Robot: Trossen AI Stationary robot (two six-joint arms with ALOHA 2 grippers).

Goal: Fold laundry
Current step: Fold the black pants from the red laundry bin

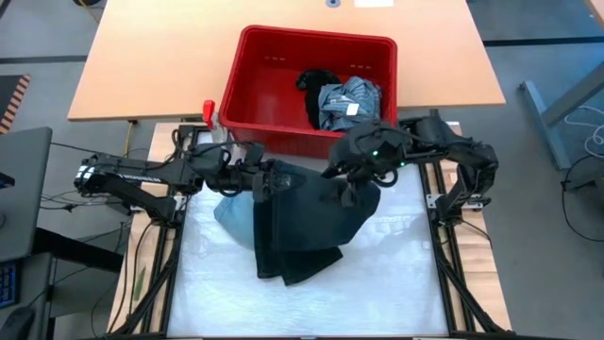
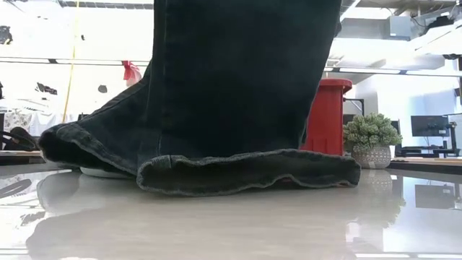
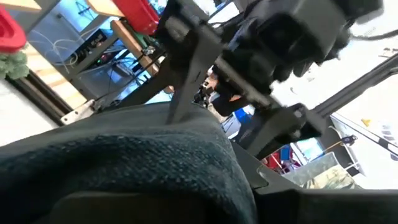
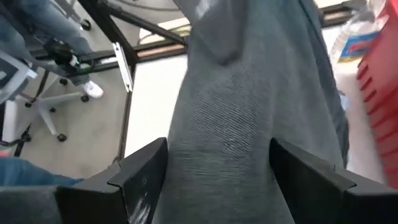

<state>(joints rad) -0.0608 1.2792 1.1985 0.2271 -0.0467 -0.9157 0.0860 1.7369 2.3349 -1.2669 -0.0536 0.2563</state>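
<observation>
A dark navy garment [image 1: 302,222] hangs between my two grippers over the white table top [image 1: 396,274]. Its lower hem [image 2: 245,173] lies folded on the table. My left gripper [image 1: 257,179] is shut on its upper left part. My right gripper [image 1: 347,184] is open at its upper right part; its two fingers [image 4: 146,177] stand one on each side of the cloth [image 4: 230,124]. Partly under the dark garment, a light blue garment [image 1: 229,215] lies on the table. A grey-blue striped garment [image 1: 349,99] and a black one [image 1: 316,83] lie in the red basket [image 1: 274,94]. My left gripper holds the dark garment by its upper edge [image 1: 267,179], coming about level from the table's left. The cloth [image 3: 155,162] covers the fingers in the wrist view, so the kind of hold is hidden. The garment hangs below the hold with its hem on the table. My right gripper has the cloth running through its open jaws; I cannot tell whether the fingers touch it.
The red basket stands at the table's far edge on a wooden top [image 1: 142,66]. Metal frame rails [image 1: 444,255] run along both sides of the work area. A potted plant [image 2: 372,137] stands beyond the table.
</observation>
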